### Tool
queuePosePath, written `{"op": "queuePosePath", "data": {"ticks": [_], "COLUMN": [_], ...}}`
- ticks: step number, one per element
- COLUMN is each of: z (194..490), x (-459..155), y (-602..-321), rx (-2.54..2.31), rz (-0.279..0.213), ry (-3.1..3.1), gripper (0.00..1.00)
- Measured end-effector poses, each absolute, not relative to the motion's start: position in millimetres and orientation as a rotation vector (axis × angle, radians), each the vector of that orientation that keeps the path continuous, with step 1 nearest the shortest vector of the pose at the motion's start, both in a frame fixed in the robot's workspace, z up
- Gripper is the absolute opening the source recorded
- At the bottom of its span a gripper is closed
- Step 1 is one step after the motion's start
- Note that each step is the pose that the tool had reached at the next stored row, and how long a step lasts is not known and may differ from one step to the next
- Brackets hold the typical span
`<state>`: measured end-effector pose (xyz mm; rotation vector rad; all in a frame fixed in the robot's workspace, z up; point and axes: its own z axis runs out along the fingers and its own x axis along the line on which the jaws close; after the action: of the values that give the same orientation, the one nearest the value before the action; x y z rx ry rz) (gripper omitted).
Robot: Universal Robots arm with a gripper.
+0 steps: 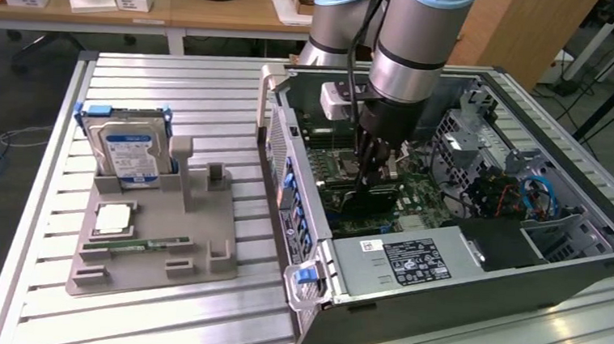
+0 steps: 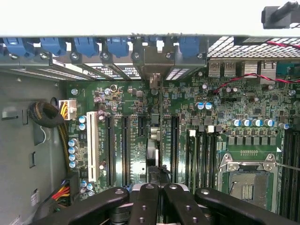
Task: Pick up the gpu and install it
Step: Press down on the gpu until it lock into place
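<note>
Looking into the open metal PC case (image 1: 559, 279) on the ribbed aluminium worktop (image 1: 183, 82), we find the arm reaching down inside it. We see the end effector (image 1: 377, 175) closed above the gpu (image 1: 365, 199), which stands on edge over the green motherboard (image 1: 419, 198). In the wrist view the gpu (image 2: 153, 140) appears edge-on as a thin dark strip below the black fingers (image 2: 145, 206), sitting among the long black expansion slots. Its long axis runs parallel to those slots, one end toward the perforated rear wall with its blue plastic clips (image 2: 84, 47); we count five clips in the wrist view. We cannot tell whether the card is fully seated.

Outside the case, a grey moulded holder (image 1: 150, 242) carries one boxy silver hard drive (image 1: 125, 147) with a blue label, upright, one narrow green memory stick (image 1: 134, 246), lying flat, and one small square silver part (image 1: 113, 218).
</note>
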<state>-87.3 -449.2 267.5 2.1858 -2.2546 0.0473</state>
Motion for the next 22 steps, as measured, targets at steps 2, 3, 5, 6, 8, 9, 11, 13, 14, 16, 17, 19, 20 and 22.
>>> {"op": "queuePosePath", "data": {"ticks": [2, 3, 5, 6, 8, 9, 11, 13, 14, 16, 17, 19, 20, 22], "z": [267.4, 266.7, 263.2, 261.7, 259.5, 259.1, 261.7, 270.1, 274.3, 278.1, 279.3, 280.4, 280.9, 282.1], "x": [-87.3, -87.3, -87.3, -87.3, -87.4, -87.4, -87.5, -87.9, -88.7, -91.8, -93.9, -97.0, -99.5, -103.7], "y": [-449.2, -449.2, -449.2, -449.3, -449.5, -449.4, -448.8, -449.0, -449.2, -449.2, -449.2, -449.2, -449.2, -449.2], "rx": [2.186, 2.185, 2.182, 2.179, 2.176, 2.175, 2.177, 2.174, 2.173, 2.174, 2.173, 2.173, 2.173, 2.173], "rz": [0.048, 0.048, 0.048, 0.049, 0.051, 0.051, 0.047, 0.048, 0.049, 0.049, 0.049, 0.048, 0.047, 0.047], "ry": [-2.255, -2.255, -2.258, -2.259, -2.26, -2.261, -2.266, -2.267, -2.266, -2.267, -2.266, -2.266, -2.266, -2.265], "gripper": [0.11, 0.11, 0.11, 0.11, 0.11, 0.11, 0.11, 0.11, 0.11, 0.11, 0.11, 0.11, 0.11, 0.11]}}
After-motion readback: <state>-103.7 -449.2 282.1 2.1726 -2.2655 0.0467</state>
